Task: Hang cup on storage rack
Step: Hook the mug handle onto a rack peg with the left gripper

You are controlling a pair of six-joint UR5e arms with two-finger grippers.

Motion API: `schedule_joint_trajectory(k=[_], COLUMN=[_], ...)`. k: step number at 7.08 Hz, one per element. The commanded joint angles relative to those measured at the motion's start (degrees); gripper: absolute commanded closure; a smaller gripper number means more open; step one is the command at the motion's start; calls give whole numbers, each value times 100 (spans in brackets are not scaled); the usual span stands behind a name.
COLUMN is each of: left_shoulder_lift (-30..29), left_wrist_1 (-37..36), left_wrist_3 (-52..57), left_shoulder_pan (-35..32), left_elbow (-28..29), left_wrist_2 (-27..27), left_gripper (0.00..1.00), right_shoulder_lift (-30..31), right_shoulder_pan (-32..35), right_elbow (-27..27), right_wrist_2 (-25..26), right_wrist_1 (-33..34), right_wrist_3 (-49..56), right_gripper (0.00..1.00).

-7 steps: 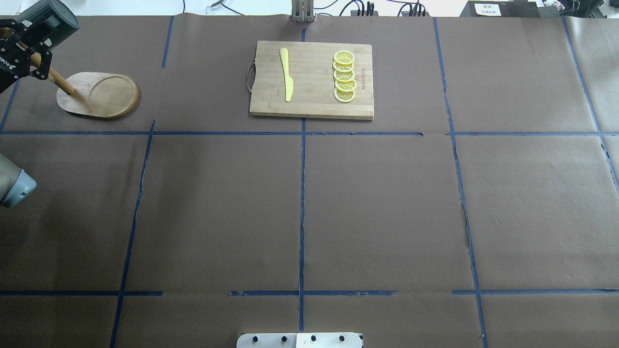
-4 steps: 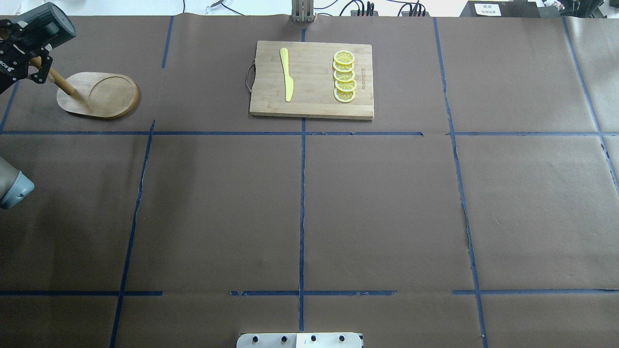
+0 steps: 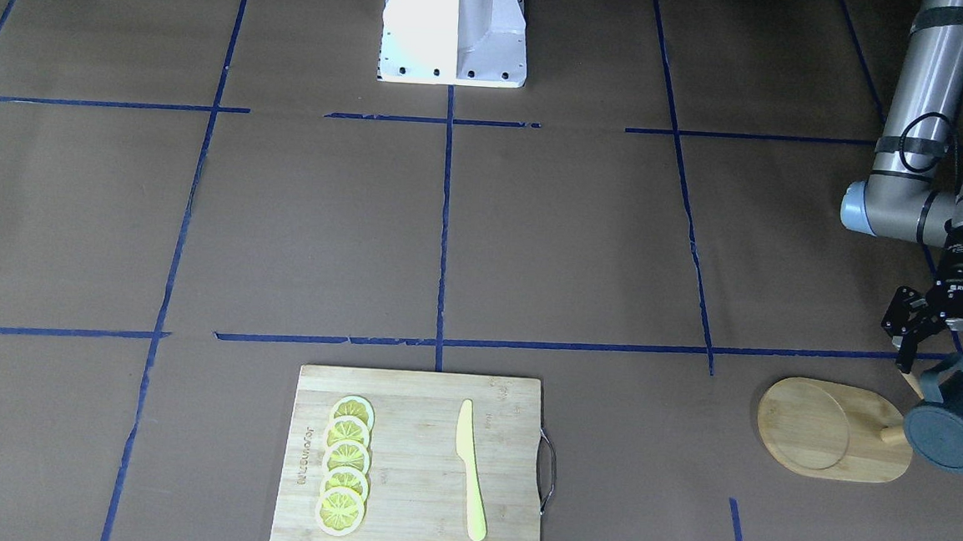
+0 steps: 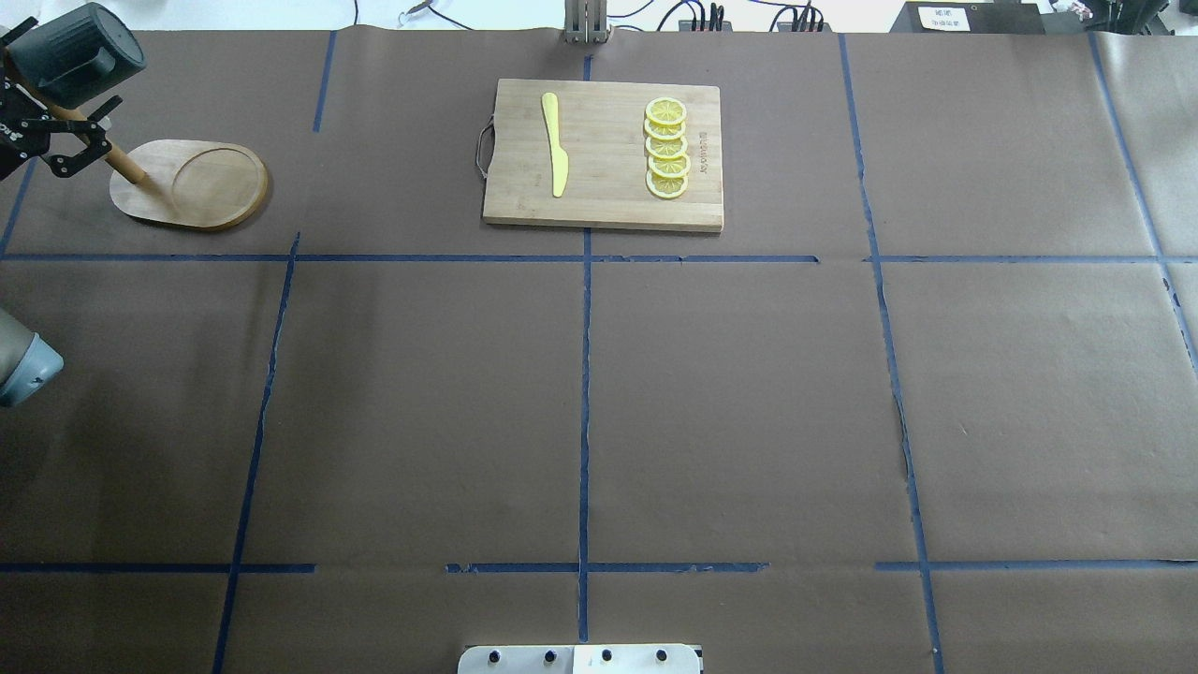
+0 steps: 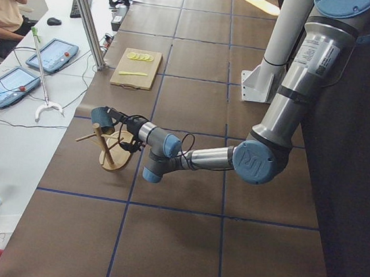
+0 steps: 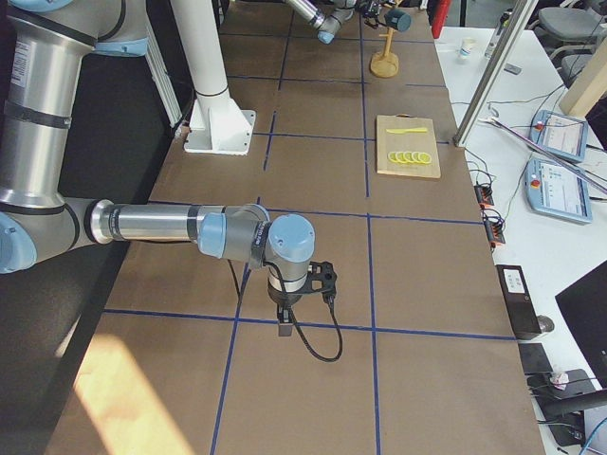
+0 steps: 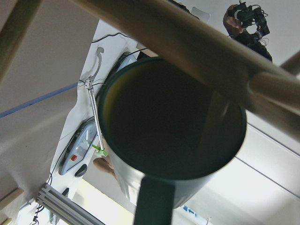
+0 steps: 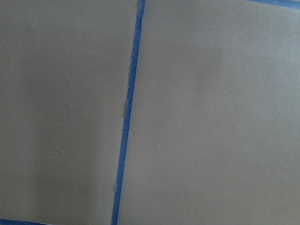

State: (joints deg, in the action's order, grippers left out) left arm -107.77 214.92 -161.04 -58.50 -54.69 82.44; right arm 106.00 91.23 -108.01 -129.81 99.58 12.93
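My left gripper (image 3: pixel 954 358) stands wide open and holds nothing, just beside the cup (image 3: pixel 952 435). The cup hangs high on the rack (image 3: pixel 823 429), lying on its side: mouth towards me, flat bottom away, loop handle nearest my fingers. Its wall is ribbed blue-grey. The rack is pale wood with an oval foot and thin round pegs. My right gripper (image 6: pixel 285 320) hangs over brown paper (image 8: pixel 211 117); it stands wide open and empty.

The overhead view looks forward and down from above the robot's base (image 4: pixel 580 659). The front-facing view looks steeply down from across the table (image 4: pixel 749 393). Both share the bamboo cutting board (image 4: pixel 608 159) and the storage rack (image 4: pixel 192 183). Side views look along the table from either end. The left wrist camera looks closely into the cup (image 7: pixel 171 122); the right wrist's faces a blue tape line (image 8: pixel 127 112) from near.
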Motion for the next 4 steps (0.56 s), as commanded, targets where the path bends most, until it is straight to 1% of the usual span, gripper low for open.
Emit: schedule_joint_trajectory(k=[1, 2, 3, 4], left_shoulder_lift=[210, 343, 570, 929], left_wrist_1=[469, 733, 884, 877], left_wrist_3=[38, 47, 55, 116], left_shoulder_pan=[6, -3, -3, -3], left_elbow=[-50, -85, -294, -740], left_wrist_2=[1, 9, 9, 44], left_gripper=[0, 0, 0, 0], right_shoulder_lift=[0, 0, 0, 0], right_shoulder_pan=[0, 0, 0, 0], right_elbow=[0, 0, 0, 0], right_wrist_2=[0, -9, 0, -9], right_wrist_1=[0, 0, 0, 0], right_wrist_3=[-1, -1, -1, -1], right_gripper=[0, 0, 0, 0])
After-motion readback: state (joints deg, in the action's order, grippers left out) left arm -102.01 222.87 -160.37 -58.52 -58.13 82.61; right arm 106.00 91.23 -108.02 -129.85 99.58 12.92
